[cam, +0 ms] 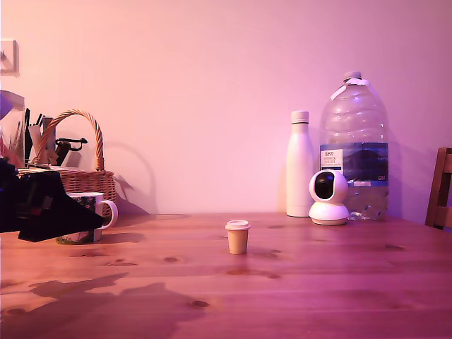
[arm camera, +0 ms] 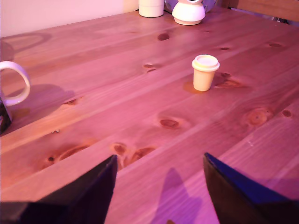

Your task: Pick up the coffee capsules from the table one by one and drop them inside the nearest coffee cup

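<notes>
Gripper (arm camera: 159, 186) nearest the wrist camera: fingers spread wide, nothing between them, hanging over bare table (arm camera: 140, 93). Sits at the exterior view's left edge, in front of the mug and basket.

By size, down:
- Pine table, knotty, flat, no obstacles between gripper and target.
- Big water bottle (cam: 353, 145), white flask (cam: 299, 164), small white camera (cam: 328, 198) at the back near the wall. Well apart from the work zone, ignore.
- Wicker basket (cam: 74, 166) behind the mug. Not the drop target.
- Coffee cup (cam: 88, 215), white, picture on its side, handle toward the exterior view's right. Partly hidden by the arm.
- Coffee capsule (cam: 237, 236), tan, upright, pale rim on top, mid-table, well apart from cup and gripper. Only one visible.

Step in hand, by my read: approach and grasp. Advice:
- Centre over capsule, come down straight.
- Close on tapered body just under the rim; rim probably stops slip.
- Close gently: light pod, likely tips if one finger touches first.
- Lift clear before swinging to cup; release low over the opening.
</notes>
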Controlling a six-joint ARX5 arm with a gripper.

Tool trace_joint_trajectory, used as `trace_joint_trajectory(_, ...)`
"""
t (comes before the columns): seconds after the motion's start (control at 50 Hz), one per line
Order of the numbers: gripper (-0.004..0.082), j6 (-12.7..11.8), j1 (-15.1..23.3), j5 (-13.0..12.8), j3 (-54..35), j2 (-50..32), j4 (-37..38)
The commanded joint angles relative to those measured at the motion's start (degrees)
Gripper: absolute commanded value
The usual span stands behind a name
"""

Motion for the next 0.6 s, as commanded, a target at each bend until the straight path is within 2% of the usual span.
trace_joint_trajectory(0.0,0.0501,-0.5,0.3,-0.5,-0.5,-0.4,-0.9)
trace_joint_trajectory(0.44,0.0501,-0.6,-0.6,-0.4,-0.5,-0.4,0.5)
trace_joint_trajectory(0.58,0.0501,-0.6,-1.8,0.5,-0.2,-0.4,0.8)
